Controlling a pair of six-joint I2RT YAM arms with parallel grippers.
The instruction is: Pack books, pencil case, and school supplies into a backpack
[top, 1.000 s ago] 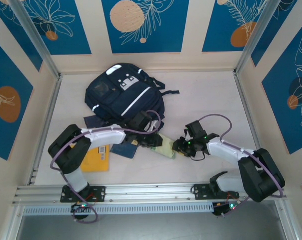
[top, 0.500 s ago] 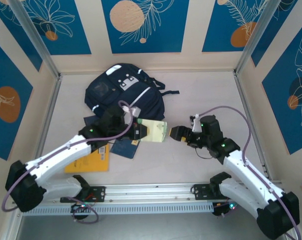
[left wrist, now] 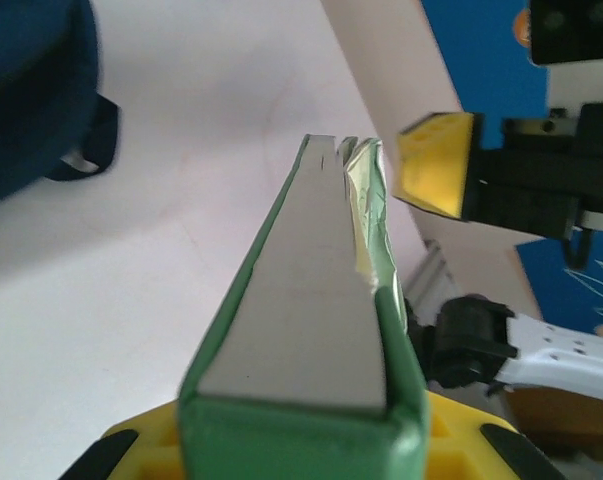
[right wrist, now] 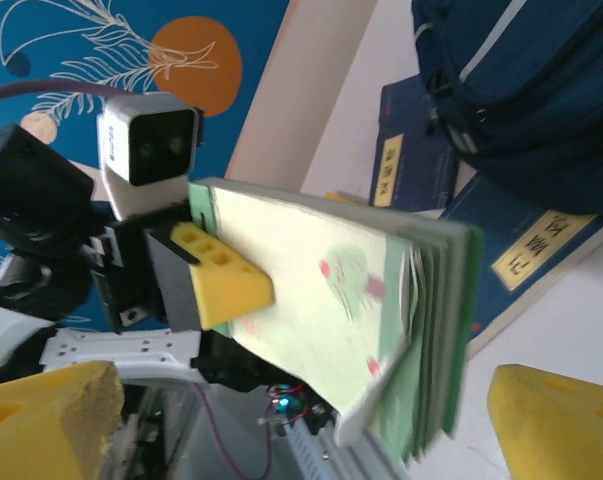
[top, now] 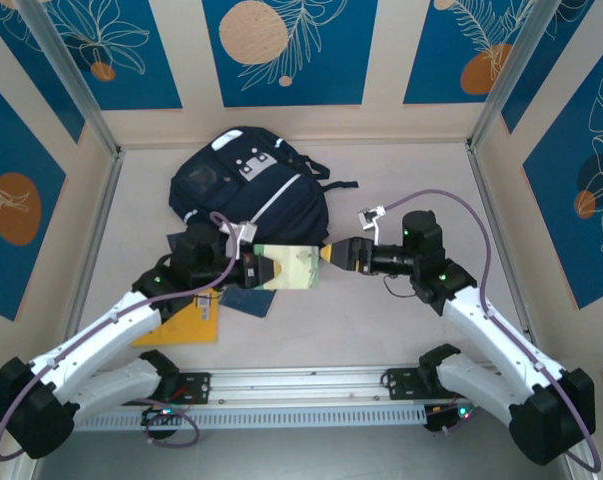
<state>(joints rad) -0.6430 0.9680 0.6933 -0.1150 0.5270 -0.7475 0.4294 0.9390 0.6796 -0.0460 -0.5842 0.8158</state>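
My left gripper [top: 265,268] is shut on a pale green pad [top: 293,267], one of the school supplies, and holds it in the air with its broad face up. The pad [left wrist: 321,300] runs away from the left gripper [left wrist: 296,440], spine toward the camera. My right gripper [top: 333,255] is open at the pad's free end. Its yellow fingertips [right wrist: 51,415] stand either side of the pad [right wrist: 331,300] without touching it. The navy backpack [top: 246,185] lies behind. Navy books [top: 246,298] and an orange-yellow book [top: 186,320] lie on the table below. The pencil case is out of view.
Another navy book [top: 181,243] pokes out from under the backpack's left side. Walls with metal posts [top: 486,215] close the table in left, right and behind. A metal rail [top: 301,385] runs along the near edge. Bare table [top: 411,190] spreads right of the backpack.
The left gripper has lifted the pad off the table and swung it up in front of the backpack. The right gripper has opened wide and risen to face the pad's free end.
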